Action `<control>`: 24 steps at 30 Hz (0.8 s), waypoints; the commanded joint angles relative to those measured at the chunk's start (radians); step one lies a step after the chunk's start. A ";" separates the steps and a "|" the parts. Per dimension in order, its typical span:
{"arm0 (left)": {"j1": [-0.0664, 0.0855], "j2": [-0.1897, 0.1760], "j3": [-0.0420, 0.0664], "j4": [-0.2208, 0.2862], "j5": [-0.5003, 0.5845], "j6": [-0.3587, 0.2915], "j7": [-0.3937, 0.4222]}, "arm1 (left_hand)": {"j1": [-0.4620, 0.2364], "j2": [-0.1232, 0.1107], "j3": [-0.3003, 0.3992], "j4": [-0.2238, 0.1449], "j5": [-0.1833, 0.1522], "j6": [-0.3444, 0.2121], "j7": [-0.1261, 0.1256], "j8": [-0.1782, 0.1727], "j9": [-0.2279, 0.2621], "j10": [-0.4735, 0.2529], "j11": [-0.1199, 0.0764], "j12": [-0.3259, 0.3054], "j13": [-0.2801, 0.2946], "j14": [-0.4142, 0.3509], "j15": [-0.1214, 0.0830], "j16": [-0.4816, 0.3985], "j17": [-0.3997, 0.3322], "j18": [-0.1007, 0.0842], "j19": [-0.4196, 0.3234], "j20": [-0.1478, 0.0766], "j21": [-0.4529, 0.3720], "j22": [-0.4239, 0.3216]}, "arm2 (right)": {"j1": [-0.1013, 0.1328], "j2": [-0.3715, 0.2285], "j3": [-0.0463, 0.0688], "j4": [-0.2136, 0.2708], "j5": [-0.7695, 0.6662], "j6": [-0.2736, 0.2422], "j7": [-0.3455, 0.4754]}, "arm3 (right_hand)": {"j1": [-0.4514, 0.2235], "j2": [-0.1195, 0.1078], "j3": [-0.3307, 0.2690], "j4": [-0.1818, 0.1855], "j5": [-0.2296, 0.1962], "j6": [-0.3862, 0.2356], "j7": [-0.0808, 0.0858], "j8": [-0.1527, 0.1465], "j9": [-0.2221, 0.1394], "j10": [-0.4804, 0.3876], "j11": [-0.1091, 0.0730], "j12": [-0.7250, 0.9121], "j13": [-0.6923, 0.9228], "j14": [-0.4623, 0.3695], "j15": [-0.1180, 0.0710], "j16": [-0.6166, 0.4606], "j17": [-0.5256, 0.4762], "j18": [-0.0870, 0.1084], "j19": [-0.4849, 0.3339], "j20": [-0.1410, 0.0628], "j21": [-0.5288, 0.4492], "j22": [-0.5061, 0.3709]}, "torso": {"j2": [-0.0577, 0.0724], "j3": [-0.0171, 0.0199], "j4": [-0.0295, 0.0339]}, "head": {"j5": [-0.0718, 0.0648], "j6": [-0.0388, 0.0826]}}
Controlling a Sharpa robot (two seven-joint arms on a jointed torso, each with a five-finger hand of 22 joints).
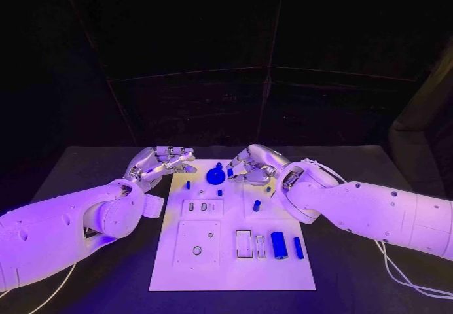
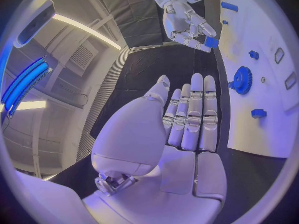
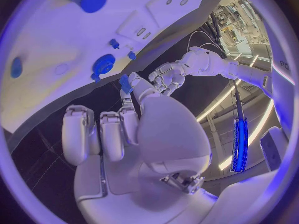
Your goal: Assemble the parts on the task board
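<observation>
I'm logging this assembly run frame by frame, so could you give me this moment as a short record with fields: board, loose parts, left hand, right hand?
board: white task board lying flat in the middle of the black table
gear: blue gear on the far end of the board, between the two hands
cylinder: blue cylinder lying near the board's near right corner
left hand: left hand at the board's far left edge, fingers straight, holding nothing
right hand: right hand over the board's far end, pinching a small blue part
</observation>
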 commanded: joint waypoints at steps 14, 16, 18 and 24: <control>0.008 -0.001 0.001 -0.007 0.004 -0.001 0.011 | -0.004 0.011 0.000 -0.006 0.002 0.009 0.001 -0.004 0.000 0.012 0.000 -0.005 -0.001 0.003 -0.002 -0.006 0.002 0.013 0.006 0.002 -0.005 -0.001 | -0.037 0.135 -0.033 -0.047 -0.205 0.106 -0.087 | -0.019 -0.008 0.026 -0.008 -0.004 0.008 -0.001 0.003 0.001 0.001 -0.006 -0.002 0.094 0.086 -0.005 0.003 0.170 -0.005 0.003 -0.006 0.004 0.029 | -0.001 -0.0007 0.0010 | 0.043 -0.028; 0.009 0.001 0.001 -0.007 0.005 -0.001 0.011 | -0.004 0.011 0.000 -0.006 0.002 0.009 0.001 -0.004 0.000 0.012 0.000 -0.005 -0.001 0.003 -0.002 -0.006 0.002 0.013 0.006 0.002 -0.005 -0.001 | -0.042 0.144 -0.034 -0.052 -0.211 0.112 -0.091 | -0.019 -0.008 0.026 -0.008 -0.004 0.008 -0.001 0.003 0.001 0.001 -0.006 -0.002 0.094 0.086 -0.005 0.003 0.170 -0.005 0.003 -0.006 0.004 0.029 | -0.001 0.0001 0.0006 | 0.044 -0.030; 0.009 0.002 0.001 -0.007 0.005 -0.001 0.011 | -0.004 0.011 0.000 -0.006 0.002 0.009 0.001 -0.004 0.000 0.012 0.000 -0.005 -0.001 0.003 -0.002 -0.006 0.002 0.013 0.006 0.002 -0.005 -0.001 | -0.048 0.152 -0.035 -0.057 -0.219 0.117 -0.095 | -0.019 -0.008 0.026 -0.008 -0.004 0.008 -0.001 0.003 0.001 0.001 -0.006 -0.002 0.094 0.086 -0.005 0.003 0.170 -0.005 0.003 -0.006 0.004 0.029 | -0.001 0.0001 0.0005 | 0.044 -0.033; 0.010 0.003 0.001 -0.005 0.005 0.000 0.011 | -0.004 0.011 0.000 -0.006 0.002 0.009 0.001 -0.004 0.000 0.012 0.000 -0.005 -0.001 0.003 -0.002 -0.006 0.002 0.013 0.006 0.002 -0.005 -0.001 | -0.061 0.164 -0.036 -0.066 -0.231 0.122 -0.103 | -0.023 -0.009 0.028 -0.008 -0.006 0.008 -0.001 0.002 0.001 0.001 -0.006 -0.002 0.095 0.086 -0.005 0.003 0.170 -0.005 0.004 -0.006 0.004 0.029 | -0.001 0.0007 0.0007 | 0.047 -0.039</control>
